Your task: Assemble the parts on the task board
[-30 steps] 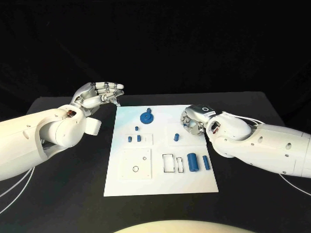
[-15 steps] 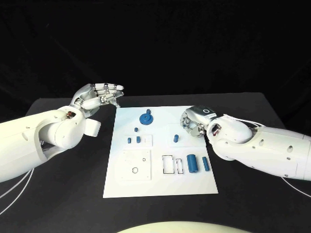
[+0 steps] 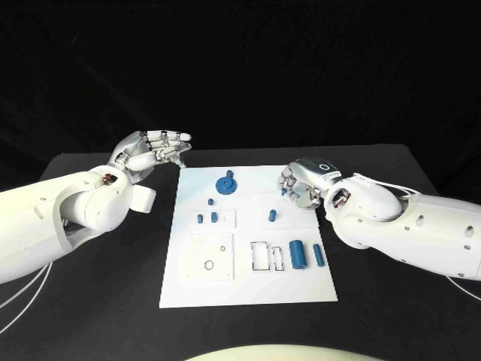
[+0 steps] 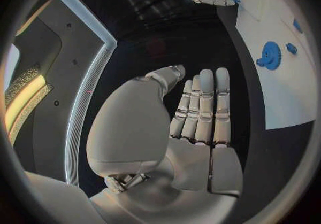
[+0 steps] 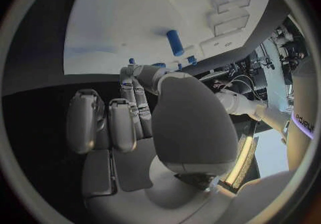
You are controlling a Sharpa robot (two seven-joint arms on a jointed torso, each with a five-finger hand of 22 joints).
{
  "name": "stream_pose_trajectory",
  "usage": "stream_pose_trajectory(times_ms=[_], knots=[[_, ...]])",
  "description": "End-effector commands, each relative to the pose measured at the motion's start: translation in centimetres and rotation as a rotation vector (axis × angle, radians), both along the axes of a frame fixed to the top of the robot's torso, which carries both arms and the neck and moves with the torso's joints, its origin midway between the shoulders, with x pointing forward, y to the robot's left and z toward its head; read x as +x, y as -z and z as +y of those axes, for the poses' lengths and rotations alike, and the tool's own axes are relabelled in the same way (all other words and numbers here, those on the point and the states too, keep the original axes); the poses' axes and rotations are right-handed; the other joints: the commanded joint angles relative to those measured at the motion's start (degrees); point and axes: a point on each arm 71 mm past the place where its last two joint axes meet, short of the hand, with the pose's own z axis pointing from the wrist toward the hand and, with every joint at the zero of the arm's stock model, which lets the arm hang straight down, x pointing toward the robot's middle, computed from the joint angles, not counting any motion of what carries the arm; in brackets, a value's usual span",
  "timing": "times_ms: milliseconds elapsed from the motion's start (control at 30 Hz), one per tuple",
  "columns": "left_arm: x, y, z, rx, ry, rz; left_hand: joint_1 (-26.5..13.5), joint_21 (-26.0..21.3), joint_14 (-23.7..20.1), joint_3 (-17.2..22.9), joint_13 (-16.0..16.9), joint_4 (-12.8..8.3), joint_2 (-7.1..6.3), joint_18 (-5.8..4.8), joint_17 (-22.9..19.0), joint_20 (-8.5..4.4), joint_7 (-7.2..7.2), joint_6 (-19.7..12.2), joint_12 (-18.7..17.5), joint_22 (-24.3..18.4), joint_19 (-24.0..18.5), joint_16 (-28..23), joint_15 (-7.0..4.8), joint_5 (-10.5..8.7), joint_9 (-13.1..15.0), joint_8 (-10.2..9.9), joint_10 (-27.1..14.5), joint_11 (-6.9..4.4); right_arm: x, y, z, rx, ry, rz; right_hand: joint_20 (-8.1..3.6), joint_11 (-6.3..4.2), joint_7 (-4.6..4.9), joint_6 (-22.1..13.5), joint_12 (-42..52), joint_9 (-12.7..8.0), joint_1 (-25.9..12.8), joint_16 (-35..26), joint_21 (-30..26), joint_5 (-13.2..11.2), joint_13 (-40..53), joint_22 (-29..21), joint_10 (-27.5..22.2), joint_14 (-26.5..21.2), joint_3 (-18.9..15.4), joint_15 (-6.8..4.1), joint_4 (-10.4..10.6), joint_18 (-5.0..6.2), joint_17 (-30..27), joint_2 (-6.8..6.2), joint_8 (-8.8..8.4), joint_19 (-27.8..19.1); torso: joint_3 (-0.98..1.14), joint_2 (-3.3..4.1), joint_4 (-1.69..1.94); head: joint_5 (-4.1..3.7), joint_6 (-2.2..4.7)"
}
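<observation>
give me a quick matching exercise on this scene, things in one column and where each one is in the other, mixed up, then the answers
Things
1. blue gear
2. large blue cylinder
3. left hand
4. right hand

Places
A. over the task board's right edge, at its far end
B. above the black table, off the board's far left corner
C. on the board's far end, near its middle
D. on the board's near right part, beside a thinner blue rod

Pairs: 1-C, 2-D, 3-B, 4-A
</observation>
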Motion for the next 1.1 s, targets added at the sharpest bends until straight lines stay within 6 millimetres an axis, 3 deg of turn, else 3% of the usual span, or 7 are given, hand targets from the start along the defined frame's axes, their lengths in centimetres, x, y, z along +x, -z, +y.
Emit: stream_pose_trajectory(times_ms=[33, 300, 500, 967, 1100], knots=[[0.0, -0.1, -0.1, -0.012, 0.004, -0.001, 0.1, -0.2, -0.1, -0.2, -0.1, 0.0, -0.42, 0.7, -0.1, 0.29, -0.15, -0.4, -0.4, -0.1, 0.3, -0.3, 0.35, 0.2, -0.1, -0.2, -0.4, 0.1, -0.6, -0.7, 0.5, 0.046, -0.023, -0.018, -0.43, -2.37, -0.01, 0.4, -0.2, 0.1, -0.4, 0.0, 0.2, -0.3, -0.2, 7.6, 2.8, 1.7, -0.3, -0.21, -0.1, -0.95, 0.1, 0.25, 0.33, 0.3, 0.05, 0.04, 0.01, 0.06, 0.06], [0.0, -0.1, -0.2, -0.014, 0.006, 0.0, 0.1, -0.2, -0.1, -0.2, -0.1, -0.1, -0.43, 0.7, -0.1, 0.32, -0.12, -0.5, -0.4, -0.1, 0.3, -0.3, 0.37, 0.21, -0.1, -0.3, -0.5, 0.13, -2.6, -1.6, 3.0, 0.102, -0.106, -0.02, -0.44, -2.37, -0.01, 0.4, -0.2, 0.1, -0.4, -0.1, 0.3, -0.4, -0.2, 7.7, 2.8, 1.7, -0.3, -0.21, -0.1, -0.98, 0.0, 0.25, 0.33, 0.4, 0.08, 0.01, 0.12, 0.92, -0.07], [0.0, 0.0, -0.4, -0.018, 0.01, 0.002, 0.1, -0.2, -0.1, -0.2, -0.1, -0.1, -0.43, 0.71, -0.1, 0.33, -0.11, -0.6, -0.4, -0.1, 0.3, -0.3, 0.38, 0.21, -0.1, -0.3, -0.5, 0.15, -4.1, -1.6, 5.7, 0.129, -0.184, -0.01, -0.44, -2.38, -0.02, 0.4, -0.2, 0.1, -0.5, 0.0, 0.4, -0.4, -0.2, 7.7, 2.8, 1.7, -0.3, -0.21, -0.1, -0.98, 0.1, 0.26, 0.33, 0.4, -0.03, -0.04, 0.06, 2.16, -0.34], [0.0, 0.0, -0.7, -0.021, 0.018, 0.006, 0.2, -0.2, -0.1, -0.2, -0.1, -0.1, -0.42, 0.71, -0.1, 0.34, -0.09, -0.6, -0.5, -0.1, 0.3, -0.3, 0.4, 0.22, -0.1, -0.4, -0.6, 0.17, -5.5, 1.0, 9.7, 0.125, -0.263, 0.055, -0.48, -2.38, -0.02, 0.4, -0.3, 0.2, -0.6, -0.1, 0.2, -0.4, -0.2, 7.7, 2.8, 1.6, -0.2, -0.22, -0.2, -0.93, -0.2, 0.31, 0.3, 0.3, -0.09, -0.02, 0.29, 4.85, -1.66], [0.0, 0.0, -0.7, -0.022, 0.019, 0.007, 0.2, -0.2, -0.1, -0.2, -0.1, -0.1, -0.42, 0.71, -0.1, 0.34, -0.09, -0.6, -0.5, -0.1, 0.3, -0.3, 0.4, 0.22, -0.1, -0.4, -0.6, 0.17, -5.9, 1.9, 10.4, 0.115, -0.276, 0.073, -0.49, -2.38, -0.01, 0.4, -0.3, 0.2, -0.6, -0.2, 0.1, -0.4, -0.2, 7.6, 2.8, 1.6, -0.1, -0.22, -0.2, -0.92, -0.2, 0.34, 0.29, 0.3, -0.09, -0.04, 0.14, 5.54, -2.12]])
